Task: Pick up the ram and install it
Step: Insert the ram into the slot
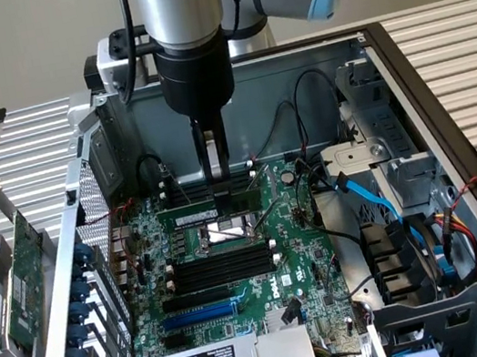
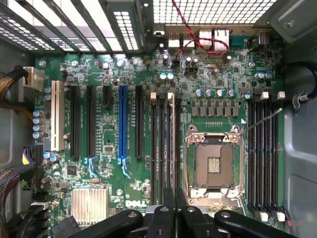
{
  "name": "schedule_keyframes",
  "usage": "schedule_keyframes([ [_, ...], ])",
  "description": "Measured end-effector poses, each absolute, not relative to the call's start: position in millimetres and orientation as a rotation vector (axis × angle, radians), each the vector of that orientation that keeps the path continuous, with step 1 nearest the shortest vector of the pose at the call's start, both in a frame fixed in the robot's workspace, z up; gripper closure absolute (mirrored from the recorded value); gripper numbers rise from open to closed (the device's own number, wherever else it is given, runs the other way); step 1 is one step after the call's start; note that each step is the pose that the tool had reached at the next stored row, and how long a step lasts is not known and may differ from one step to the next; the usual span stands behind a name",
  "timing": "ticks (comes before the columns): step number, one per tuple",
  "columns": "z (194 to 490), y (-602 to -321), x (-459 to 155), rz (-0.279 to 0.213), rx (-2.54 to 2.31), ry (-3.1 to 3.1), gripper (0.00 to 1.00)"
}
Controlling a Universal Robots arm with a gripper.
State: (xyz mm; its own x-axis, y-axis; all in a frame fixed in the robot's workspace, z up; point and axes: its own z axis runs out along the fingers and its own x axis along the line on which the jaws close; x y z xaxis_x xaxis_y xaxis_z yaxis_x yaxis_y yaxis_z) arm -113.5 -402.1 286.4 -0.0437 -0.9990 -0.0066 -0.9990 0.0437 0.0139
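Green and narrow, the ram (image 1: 198, 212) stood on its long edge just beside the CPU socket (image 1: 229, 229), on the same side of the socket as the four empty black memory slots (image 1: 222, 267). You had the gripper (image 1: 219, 191) clamped on it. The fingers came straight down and pinched the stick near its middle, one on each face, and its white label (image 1: 191, 215) showed just beside them.

From the wrist view, the stick's pale top edge (image 2: 171, 144) ran along the bank of slots next to the socket, in line with them, and the dark fingers (image 2: 166, 210) closed over it. I could not tell whether the stick was already seated in a slot or sat just above one.

The socket lay uncovered, with its metal frame and contact field showing. The blue expansion slot (image 1: 198, 315) lay farther from the socket, beyond the empty memory slots. The larger green expansion card (image 1: 18, 282) stood outside the case wall, well apart from the socket.
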Motion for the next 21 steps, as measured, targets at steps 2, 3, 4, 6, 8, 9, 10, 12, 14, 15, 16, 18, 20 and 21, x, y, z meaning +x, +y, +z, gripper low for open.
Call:
schedule_keyframes([
  [2, 285, -402, -113, -0.023, 2.169, -2.265, 0.88],
  [3, 284, -402, -113, -0.023, 2.17, -2.265, 0.88],
  [4, 283, -402, -113, -0.023, 2.17, -2.265, 0.88],
  [6, 280, -402, -113, -0.023, 2.17, -2.265, 0.88],
  [8, 277, -402, -113, -0.023, 2.17, -2.265, 0.88],
  [9, 276, -403, -113, -0.023, 2.171, -2.264, 0.88],
  [10, 276, -403, -113, -0.023, 2.171, -2.264, 0.88],
  [12, 274, -403, -113, -0.022, 2.171, -2.264, 0.88],
  [14, 273, -403, -113, -0.022, 2.171, -2.264, 0.88],
  [15, 273, -404, -113, -0.021, 2.17, -2.263, 0.88],
  [16, 272, -404, -113, -0.021, 2.17, -2.263, 0.88],
  [18, 271, -404, -113, -0.019, 2.17, -2.262, 0.88],
  [20, 271, -404, -113, -0.016, 2.169, -2.261, 0.88],
  [21, 270, -404, -113, -0.014, 2.168, -2.26, 0.88],
])
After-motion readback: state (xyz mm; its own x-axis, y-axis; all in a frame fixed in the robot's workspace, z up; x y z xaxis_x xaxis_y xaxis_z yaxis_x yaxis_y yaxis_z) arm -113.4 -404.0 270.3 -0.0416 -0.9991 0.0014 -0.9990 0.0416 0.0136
